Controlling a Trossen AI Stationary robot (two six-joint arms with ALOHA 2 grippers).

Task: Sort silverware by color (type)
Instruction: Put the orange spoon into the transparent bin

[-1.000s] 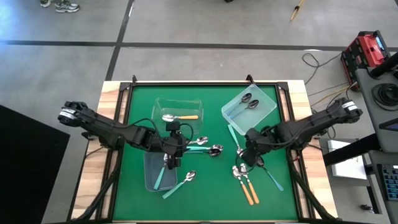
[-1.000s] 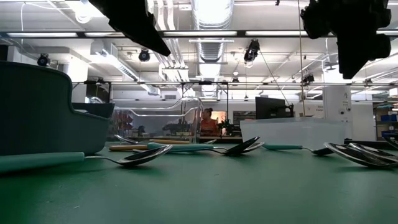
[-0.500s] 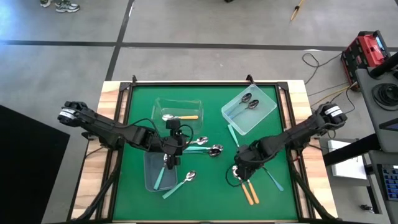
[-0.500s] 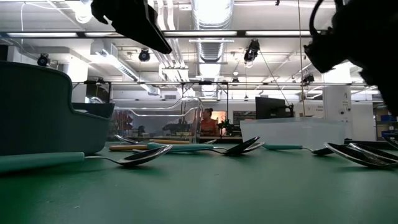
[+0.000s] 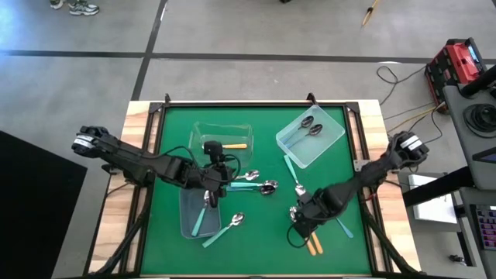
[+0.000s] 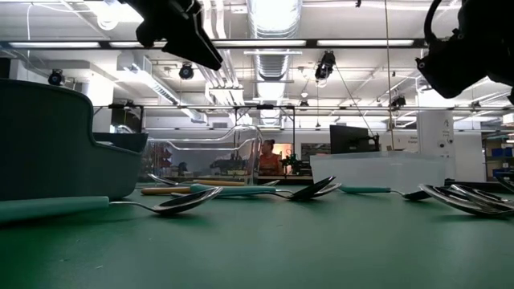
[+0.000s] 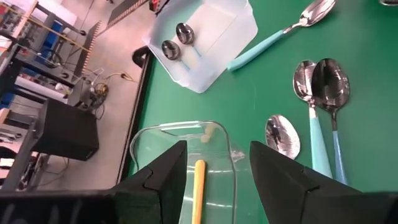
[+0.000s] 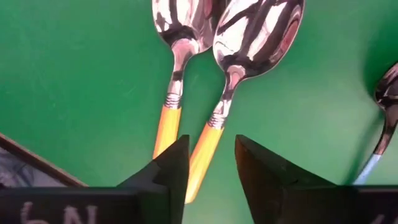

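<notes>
Now lowered over two stiff, slippery orange-handled metal spoons [image 8: 205, 87]; right hand [image 8: 210, 163] released, straddling one slim handle.

Spoon bowls [image 8: 258, 28] polished mirror metal; orange handles [image 8: 202, 155] smooth glossy plastic. Table mat [image 5: 263, 240] matt green. Clear bin [image 7: 180, 168] transparent glossy plastic.

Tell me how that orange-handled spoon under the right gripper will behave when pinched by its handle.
Orange-handled spoon looks stiff. Its slim, glossy handle may slip or twist between the right gripper fingers. The metal bowl probably outweighs the handle, so it may droop. Its neighbour lies close and could get nudged.
</notes>
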